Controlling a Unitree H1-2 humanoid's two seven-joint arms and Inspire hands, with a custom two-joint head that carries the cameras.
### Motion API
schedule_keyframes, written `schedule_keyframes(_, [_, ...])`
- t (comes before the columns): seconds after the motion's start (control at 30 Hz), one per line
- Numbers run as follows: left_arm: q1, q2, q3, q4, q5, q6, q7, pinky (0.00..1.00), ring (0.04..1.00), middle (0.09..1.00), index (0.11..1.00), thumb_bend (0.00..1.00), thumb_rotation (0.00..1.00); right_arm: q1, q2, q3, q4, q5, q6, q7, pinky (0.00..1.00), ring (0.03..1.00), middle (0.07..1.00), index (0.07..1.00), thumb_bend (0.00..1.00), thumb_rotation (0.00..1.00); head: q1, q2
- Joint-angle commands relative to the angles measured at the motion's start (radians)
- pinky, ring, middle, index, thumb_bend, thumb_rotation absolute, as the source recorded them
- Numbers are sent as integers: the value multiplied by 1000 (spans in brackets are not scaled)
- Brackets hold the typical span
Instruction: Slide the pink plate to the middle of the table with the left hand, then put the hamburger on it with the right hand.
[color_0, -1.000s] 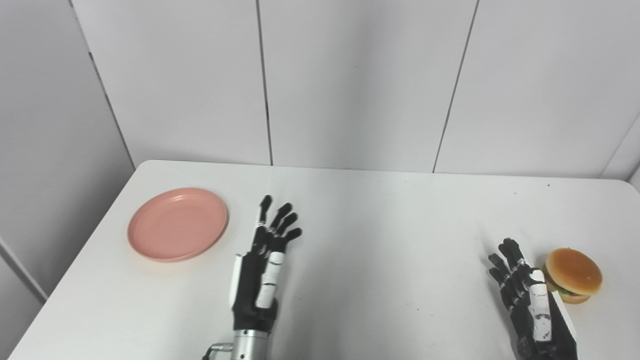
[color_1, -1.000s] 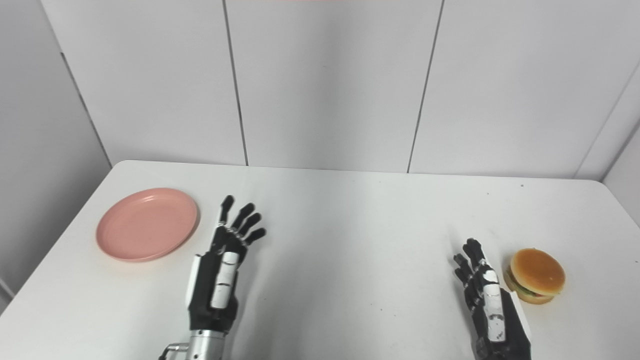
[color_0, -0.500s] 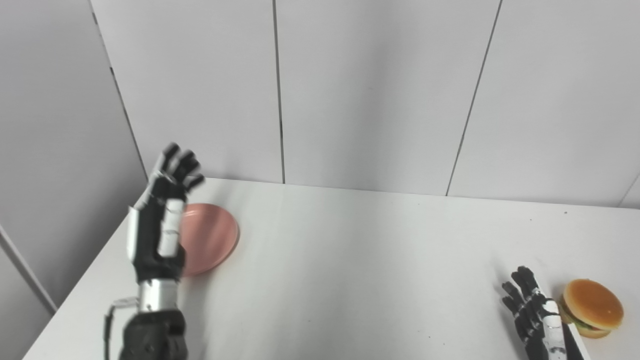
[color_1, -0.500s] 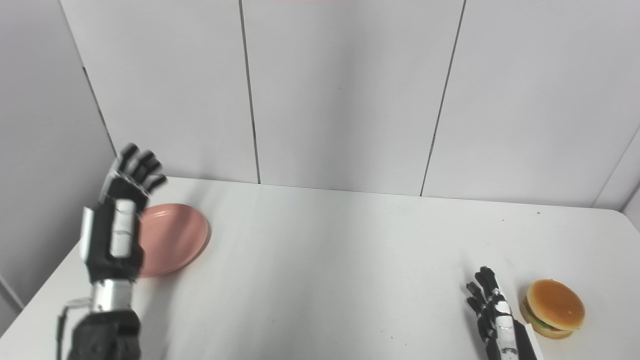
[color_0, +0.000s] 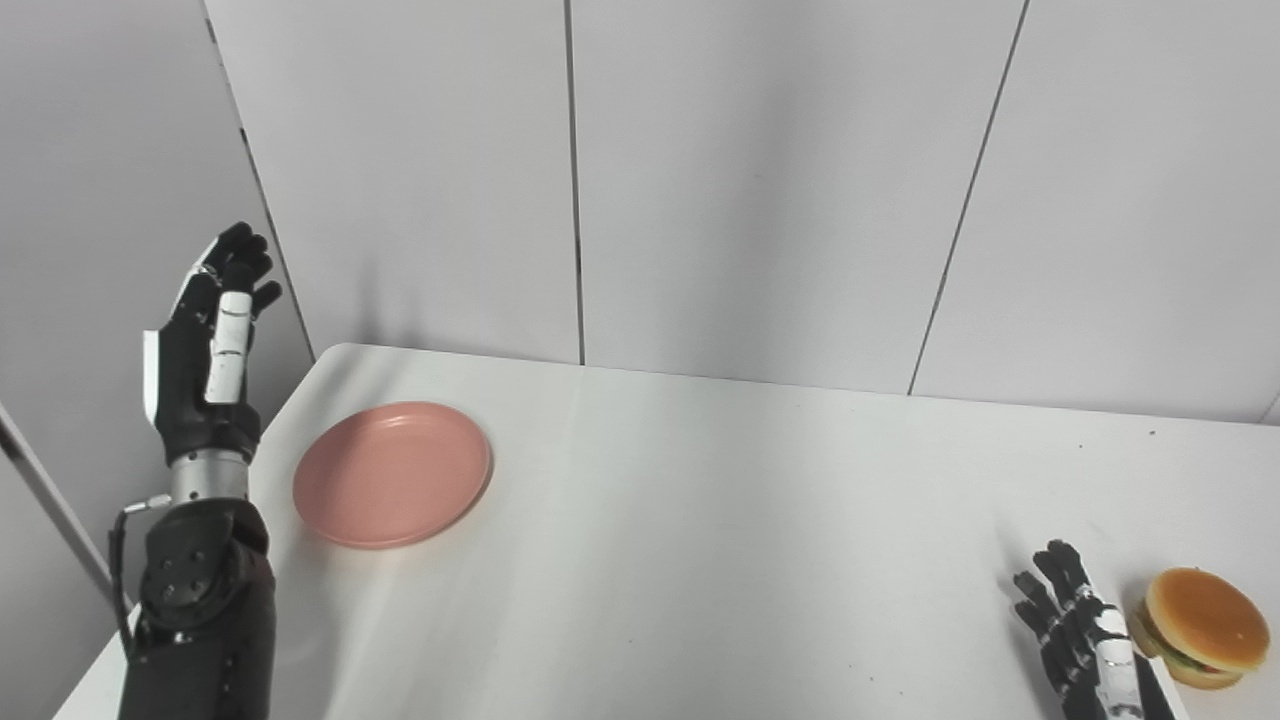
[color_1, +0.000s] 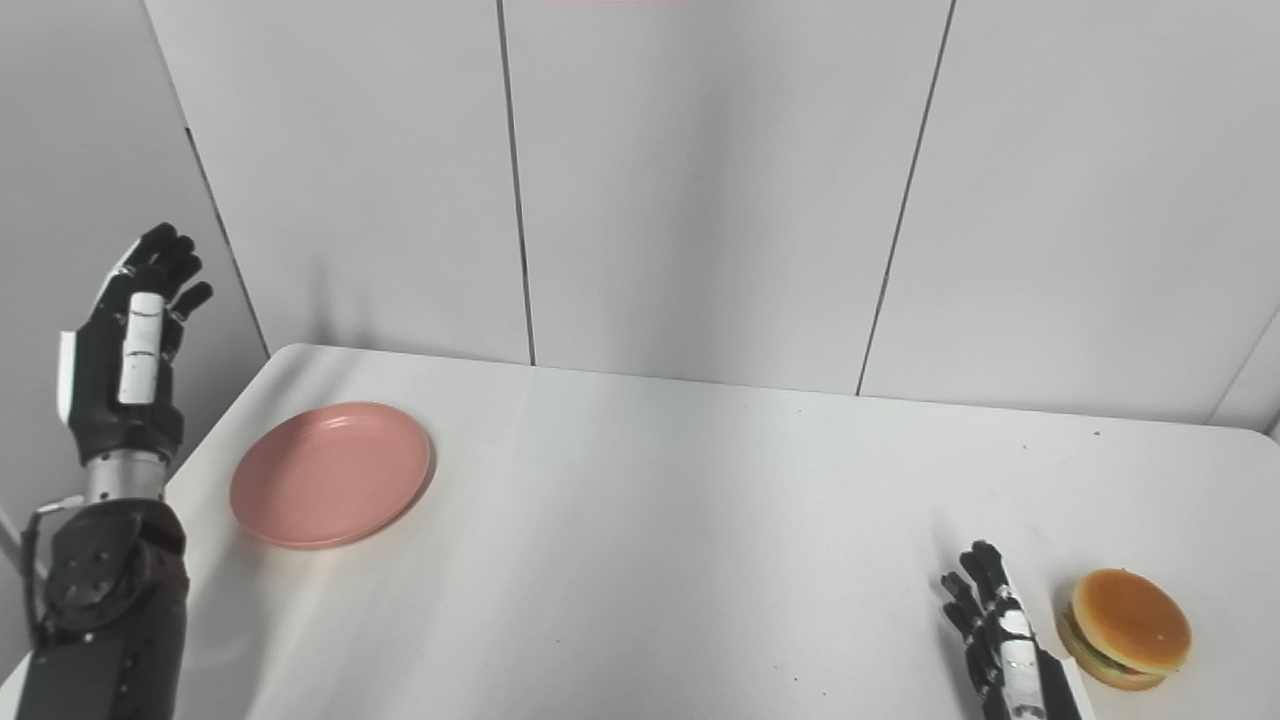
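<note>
While the left hand (color_0: 205, 365) is raised off the counter's (color_0: 700, 520) left edge with fingers (color_0: 232, 262) spread and empty, the pink plate (color_0: 392, 473) lies below and right of it. The hamburger (color_0: 1205, 625) sits just right of the right hand (color_0: 1085, 640), whose spread fingers stay apart from it.

No writing, label, brand or number can be read anywhere here, whether on the wall panels, the surface (color_0: 760, 520) or anything lying on it.
</note>
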Motion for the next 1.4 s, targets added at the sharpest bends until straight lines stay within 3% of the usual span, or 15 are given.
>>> schedule_keyframes(0.0, [-71,68,14,85,3,-68,-11,844,874,830,791,778,719,40,31,19,32,15,7,5,974,943,968,967,786,1000,-2,-3])
schedule_keyframes(0.2, [-143,101,47,316,-56,-118,-18,866,867,839,797,734,704,44,35,20,20,9,16,-5,950,928,959,956,773,1000,1,6])
schedule_keyframes(0.57, [-190,95,56,542,-132,-124,-37,834,847,844,822,725,697,54,38,27,11,11,22,-2,956,925,963,966,750,1000,-11,-4])
schedule_keyframes(0.83, [-180,75,51,617,-157,-116,-49,817,824,841,800,728,727,59,32,32,-7,9,37,-2,948,929,971,970,757,1000,-21,9])
schedule_keyframes(0.93, [-175,67,45,639,-163,-104,-56,766,799,823,785,732,730,68,34,31,-23,13,42,-6,939,922,968,969,739,1000,-20,16])
schedule_keyframes(1.37, [-175,40,7,731,-159,-113,-108,849,860,852,780,698,692,81,33,42,-61,-3,68,-12,916,909,962,962,743,1000,-39,31])
